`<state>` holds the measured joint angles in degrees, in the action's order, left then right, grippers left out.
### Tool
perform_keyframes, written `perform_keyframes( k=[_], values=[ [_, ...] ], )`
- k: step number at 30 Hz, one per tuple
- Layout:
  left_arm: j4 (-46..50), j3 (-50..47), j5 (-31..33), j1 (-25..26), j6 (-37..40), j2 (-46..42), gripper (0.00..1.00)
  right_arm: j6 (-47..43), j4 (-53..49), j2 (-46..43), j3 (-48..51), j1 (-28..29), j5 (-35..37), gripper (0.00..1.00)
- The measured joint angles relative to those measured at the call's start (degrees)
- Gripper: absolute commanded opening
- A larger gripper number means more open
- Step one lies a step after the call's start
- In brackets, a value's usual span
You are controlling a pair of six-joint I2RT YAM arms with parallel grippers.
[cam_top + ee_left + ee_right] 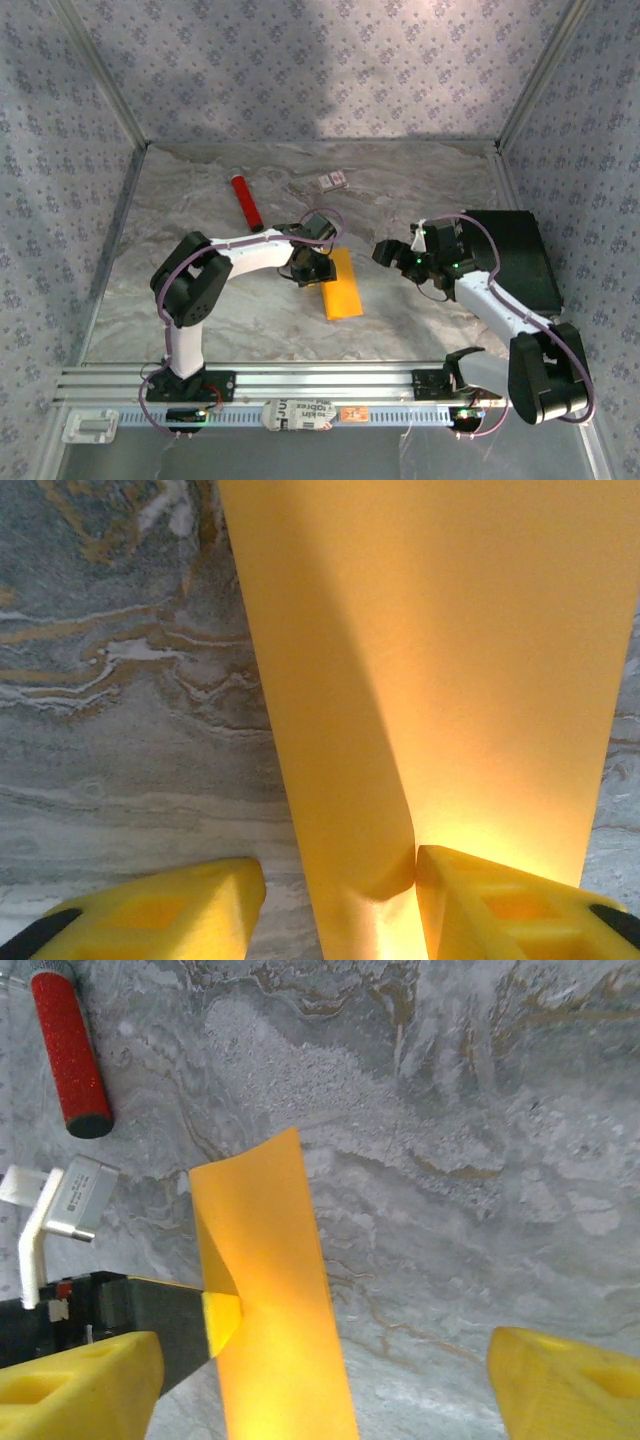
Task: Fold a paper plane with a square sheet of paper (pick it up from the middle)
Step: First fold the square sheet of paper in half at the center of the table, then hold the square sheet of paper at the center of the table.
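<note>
The orange-yellow sheet of paper lies mid-table, folded into a narrow strip; a paper plane is out of view. My left gripper sits over the strip's far end. In the left wrist view the paper runs up between the fingers of the left gripper. Its right fingertip presses a raised flap, and bare table separates the left fingertip from the paper. My right gripper hovers open just right of the strip. In the right wrist view the paper stands between the wide-apart fingers of the right gripper.
A red tube lies at the back left, also in the right wrist view. A small white card sits near the back wall. A black box stands at the right. Patterned walls enclose the marble table.
</note>
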<state>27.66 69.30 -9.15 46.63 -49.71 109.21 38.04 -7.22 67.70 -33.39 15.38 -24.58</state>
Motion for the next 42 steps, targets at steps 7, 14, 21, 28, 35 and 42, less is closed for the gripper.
perform_keyframes(
  k=[7, 14, 21, 28, 35, 42],
  values=[
    [0.00, 0.00, 0.00, 0.00, 0.00, 0.04, 0.47, -1.64, 2.01, 5.33, -1.46, 3.13, -3.98, 0.29],
    [0.00, 0.04, -0.02, 0.00, 0.04, 0.09, 0.48, -3.50, 1.11, 11.98, -6.34, 6.95, -4.20, 0.11],
    [0.66, 0.61, -0.02, 0.11, 0.24, 0.44, 0.48, -2.93, -1.55, 14.64, -6.73, 6.82, -0.50, 0.10],
    [1.03, 1.01, 0.04, 0.17, 0.44, 0.74, 0.48, -2.91, -1.99, 14.64, -6.73, 6.51, 0.33, 0.10],
    [1.20, 1.14, 0.22, 0.26, 0.44, 0.79, 0.48, -2.97, -1.09, 15.50, -6.75, 6.78, -2.23, 0.01],
    [1.20, 1.14, 0.22, 0.26, 0.44, 0.79, 0.48, -3.17, -0.94, 19.37, -8.76, 8.92, -4.59, 0.00]
  ],
)
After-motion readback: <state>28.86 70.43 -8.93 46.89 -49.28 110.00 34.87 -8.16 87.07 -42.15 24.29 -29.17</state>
